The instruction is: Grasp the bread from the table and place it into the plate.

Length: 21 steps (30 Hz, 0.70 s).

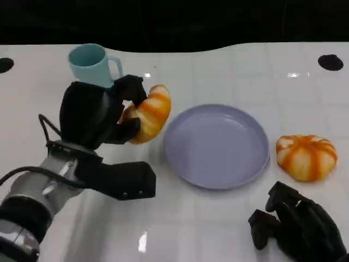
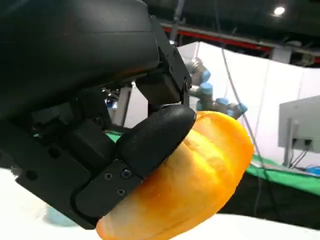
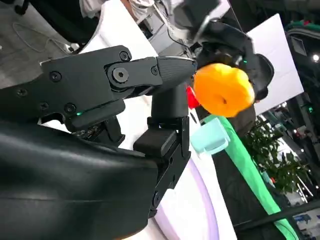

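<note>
My left hand (image 1: 101,114) holds an orange-and-white croissant-shaped bread (image 1: 150,113) lifted above the table, just left of the lavender plate (image 1: 217,146). In the left wrist view the bread (image 2: 200,175) is gripped under black fingers (image 2: 150,140). The right wrist view shows the same bread (image 3: 222,90) held by the left hand (image 3: 245,52) beyond the plate (image 3: 192,210). A second round orange bread (image 1: 305,157) lies on the table right of the plate. My right hand (image 1: 297,226) rests low at the front right, fingers curled, holding nothing.
A light blue mug (image 1: 92,64) stands behind my left hand, and also appears as a mug (image 3: 210,136) in the right wrist view. Black round holes (image 1: 330,61) mark the white table's far corners.
</note>
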Tool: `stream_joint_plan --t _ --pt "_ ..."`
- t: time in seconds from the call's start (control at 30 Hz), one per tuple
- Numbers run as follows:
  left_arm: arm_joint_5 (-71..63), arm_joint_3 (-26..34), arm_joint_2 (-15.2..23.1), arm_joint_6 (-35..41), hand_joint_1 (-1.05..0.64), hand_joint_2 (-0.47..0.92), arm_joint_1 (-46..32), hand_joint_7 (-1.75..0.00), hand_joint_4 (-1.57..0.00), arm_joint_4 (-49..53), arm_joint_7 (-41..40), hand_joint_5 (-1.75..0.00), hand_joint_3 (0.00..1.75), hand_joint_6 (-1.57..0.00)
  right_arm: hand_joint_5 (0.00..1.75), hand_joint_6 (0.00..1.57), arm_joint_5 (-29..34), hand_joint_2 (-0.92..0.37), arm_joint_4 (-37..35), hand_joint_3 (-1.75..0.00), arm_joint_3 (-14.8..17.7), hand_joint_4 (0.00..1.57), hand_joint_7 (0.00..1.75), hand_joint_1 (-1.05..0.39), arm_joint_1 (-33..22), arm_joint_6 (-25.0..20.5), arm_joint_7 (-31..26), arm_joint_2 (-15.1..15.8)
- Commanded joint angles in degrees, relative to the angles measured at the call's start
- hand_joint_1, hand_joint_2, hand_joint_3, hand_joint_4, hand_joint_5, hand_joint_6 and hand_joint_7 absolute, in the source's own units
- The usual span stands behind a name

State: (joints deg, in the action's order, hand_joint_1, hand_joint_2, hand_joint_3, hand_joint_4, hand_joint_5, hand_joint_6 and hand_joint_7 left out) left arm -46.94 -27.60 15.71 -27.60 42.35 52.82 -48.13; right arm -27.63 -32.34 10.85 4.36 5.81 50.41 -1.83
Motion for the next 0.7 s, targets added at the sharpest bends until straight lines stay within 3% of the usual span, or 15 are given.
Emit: stream_joint_plan --t 0.03,0.13,0.57,0.7 --pt "-0.25 -0.87 -1.72 -0.61 -0.86 0.72 3.59 -1.75 -1.57 3.26 -0.26 -1.75 1.41 -1.24 1.74 0.67 -0.30 -0.92 -0.23 -0.21 0.51 0.77 1.46 -0.58 -0.15 0.06 -0.01 0.88" --pt "-0.29 -1.51 -3.94 -0.26 -0.88 0.81 5.70 -1.75 -1.56 5.15 0.44 -1.75 1.25 -1.05 1.74 0.67 -0.47 -0.92 -0.04 -0.21 0.52 0.77 1.46 -0.58 -0.29 -0.11 0.22 0.91" --pt "-1.46 -7.28 -11.36 -0.06 -0.97 0.86 12.14 -1.75 -1.56 14.42 5.41 -1.75 1.14 -1.16 1.71 0.66 -0.32 -0.92 0.49 -0.24 0.33 0.77 1.47 -0.58 -0.73 0.32 -0.11 0.74" --pt "-2.29 -9.15 -13.53 1.17 -0.96 0.91 13.19 -1.75 -1.57 16.81 5.60 -1.75 1.00 -1.18 1.71 0.66 -0.14 -0.92 0.75 -0.22 0.22 0.77 1.47 -0.58 -0.96 0.29 -0.40 0.74"
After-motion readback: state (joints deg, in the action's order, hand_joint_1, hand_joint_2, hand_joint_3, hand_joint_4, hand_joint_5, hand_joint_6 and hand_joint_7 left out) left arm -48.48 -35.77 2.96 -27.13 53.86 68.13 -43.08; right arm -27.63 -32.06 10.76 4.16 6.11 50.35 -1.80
